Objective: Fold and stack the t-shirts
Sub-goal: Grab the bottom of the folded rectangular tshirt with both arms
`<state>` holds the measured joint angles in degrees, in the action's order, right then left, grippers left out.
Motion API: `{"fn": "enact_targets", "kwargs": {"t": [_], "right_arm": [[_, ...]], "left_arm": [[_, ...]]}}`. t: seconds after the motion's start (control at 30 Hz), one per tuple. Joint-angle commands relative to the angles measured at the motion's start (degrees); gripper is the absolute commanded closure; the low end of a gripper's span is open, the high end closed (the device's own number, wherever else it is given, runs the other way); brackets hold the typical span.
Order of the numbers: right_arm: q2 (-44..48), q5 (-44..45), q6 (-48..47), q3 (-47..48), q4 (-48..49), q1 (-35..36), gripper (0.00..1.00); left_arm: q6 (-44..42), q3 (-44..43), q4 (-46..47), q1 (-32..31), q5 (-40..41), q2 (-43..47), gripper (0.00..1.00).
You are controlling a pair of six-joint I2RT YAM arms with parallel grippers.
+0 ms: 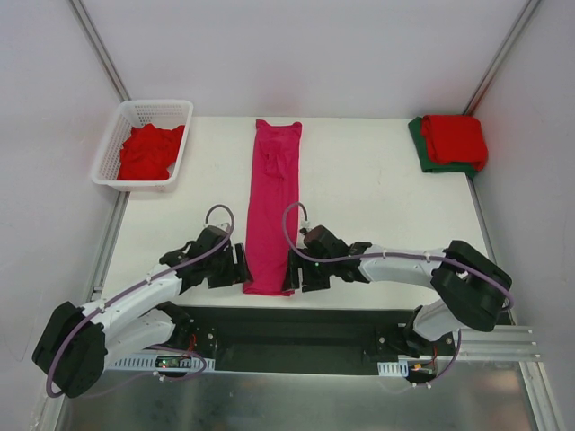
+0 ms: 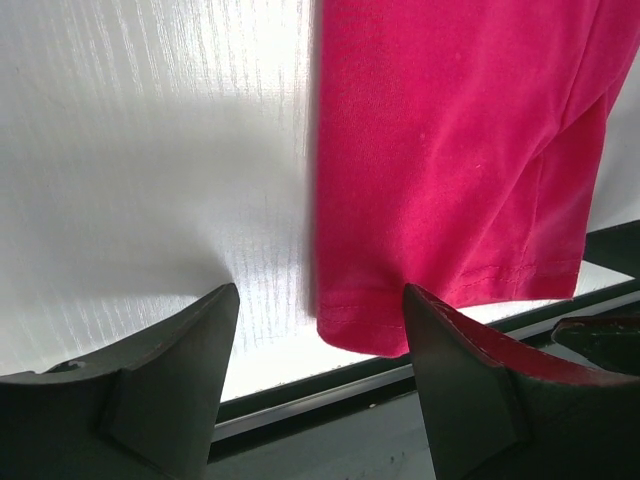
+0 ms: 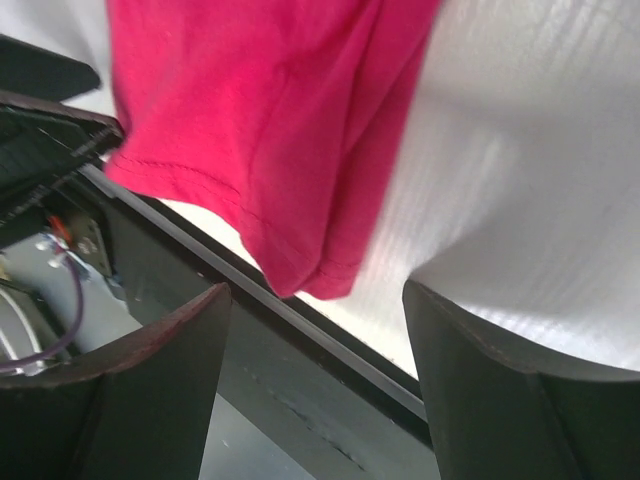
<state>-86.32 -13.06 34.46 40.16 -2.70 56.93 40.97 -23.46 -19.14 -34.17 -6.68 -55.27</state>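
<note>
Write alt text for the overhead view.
A magenta-pink t-shirt, folded into a narrow strip, lies centrally; the left arm's fingers and the right arm's fingers, open, flank its near end. A white basket far left holds red cloth; a folded red shirt tops a dark green one far right.

Left arm: base near left, elbow folded back, forearm stretched right and slightly far, wrist low.
Left gripper: jaws open, pointing mostly down.
Right arm: elbow raised near right, forearm stretched left.
Right gripper: jaws spread wide, pointing mostly down.
</note>
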Motion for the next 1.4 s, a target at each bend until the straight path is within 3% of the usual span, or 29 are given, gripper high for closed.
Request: {"fn": "enact_targets", "kwargs": {"t": [0.0,0.13,0.3,0.83,1.13,1.37], "right_arm": [[-1.4,4.9,5.6,-5.9,8.2,0.3,0.26],[-2.2,5.1,8.3,-7.6,10.9,0.6,0.26],[-1.1,6.2,9.0,-8.3,10.3,1.3,0.27],[0.7,10.1,8.9,-7.5,3.8,2.5,0.27],[-1.6,9.8,8.5,-5.7,3.5,3.1,0.51],[-3.0,9.5,8.3,-4.9,3.6,3.5,0.59]], "left_arm": [[1.0,2.0,-1.3,-0.5,2.5,2.3,0.32],[1.2,2.6,-0.1,-0.5,2.0,5.2,0.33],[1.6,3.2,2.3,-0.6,-0.2,5.3,0.41],[3.3,6.9,11.6,-0.7,-6.4,5.0,0.44],[3.6,7.8,11.7,-0.8,-6.3,5.9,0.54],[4.0,8.0,11.8,-0.8,-6.1,6.0,0.57]]}}
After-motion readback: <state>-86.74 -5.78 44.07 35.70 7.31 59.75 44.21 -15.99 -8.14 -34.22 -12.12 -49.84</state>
